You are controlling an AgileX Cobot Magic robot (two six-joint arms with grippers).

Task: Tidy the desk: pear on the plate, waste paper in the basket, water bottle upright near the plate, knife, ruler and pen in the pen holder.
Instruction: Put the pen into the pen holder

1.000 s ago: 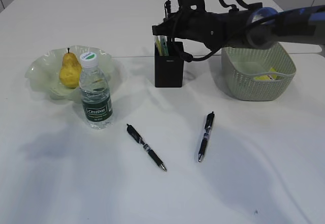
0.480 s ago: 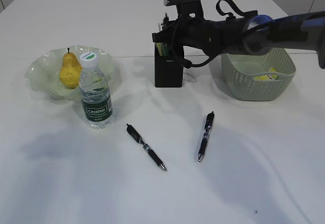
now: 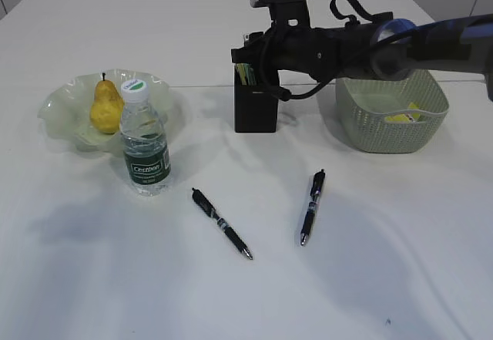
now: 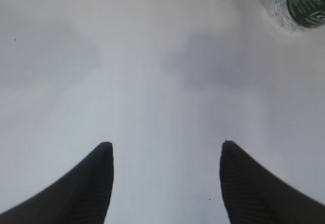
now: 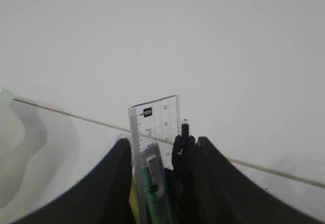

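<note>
Black, the two pens [image 3: 310,206] lie flat toward the table's near edge, well below my right gripper [image 5: 158,155], whose jaws stand parted over the matte black square pen holder [image 3: 255,107]; it's my nearer arm.

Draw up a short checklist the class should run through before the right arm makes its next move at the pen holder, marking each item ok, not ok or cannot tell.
1. Ruler stands inside the pen holder: ok.
2. Right gripper has let go of the ruler: ok; its fingers flank the holder's contents closely.
3. Pear on the plate: ok.
4. Water bottle upright near the plate: ok.
5. All pens in the holder: not ok; two pens lie on the table.
6. Left gripper free for a pickup: ok, open and empty above the table.
</note>
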